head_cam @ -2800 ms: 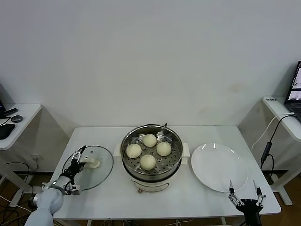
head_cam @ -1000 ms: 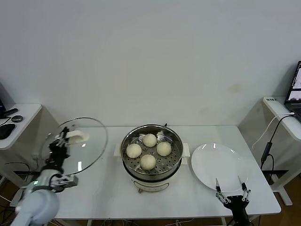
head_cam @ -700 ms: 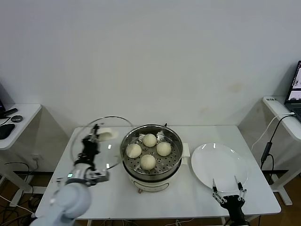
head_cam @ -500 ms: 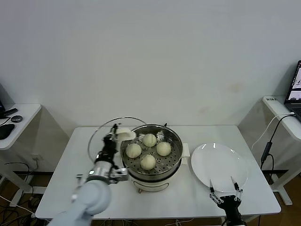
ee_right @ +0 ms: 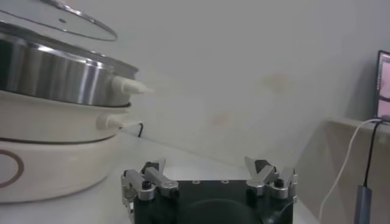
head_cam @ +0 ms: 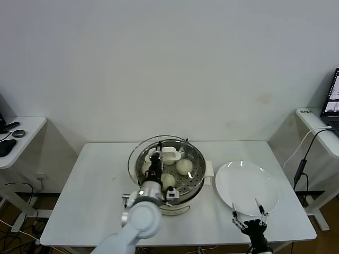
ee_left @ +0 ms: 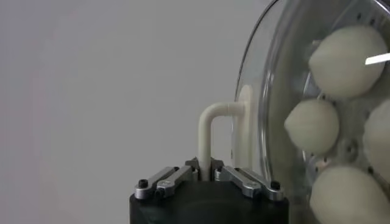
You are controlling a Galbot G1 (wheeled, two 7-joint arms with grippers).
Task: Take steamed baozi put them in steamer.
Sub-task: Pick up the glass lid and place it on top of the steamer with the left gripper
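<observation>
The buns (head_cam: pixel 184 166) sit inside the steamer (head_cam: pixel 197 174) at the centre of the tabletop (head_cam: pixel 95 201). The glass lid (head_cam: pixel 177 151) hangs just above the steamer. The left gripper (head_cam: pixel 155 159) is clamped on the lid's white handle (ee_left: pixel 213 131), its arm reaching forward from the near edge. The right gripper (head_cam: pixel 247 220) waits with jaws wide at the near edge, beside the white plate (head_cam: pixel 246 188).

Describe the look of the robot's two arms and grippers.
The left arm is rounded light grey, ending in a black wrist block with silver metal finger links. The right gripper has a black body, silver linkages with black screws, and thin pale-tipped fingers. No cables show on either.
</observation>
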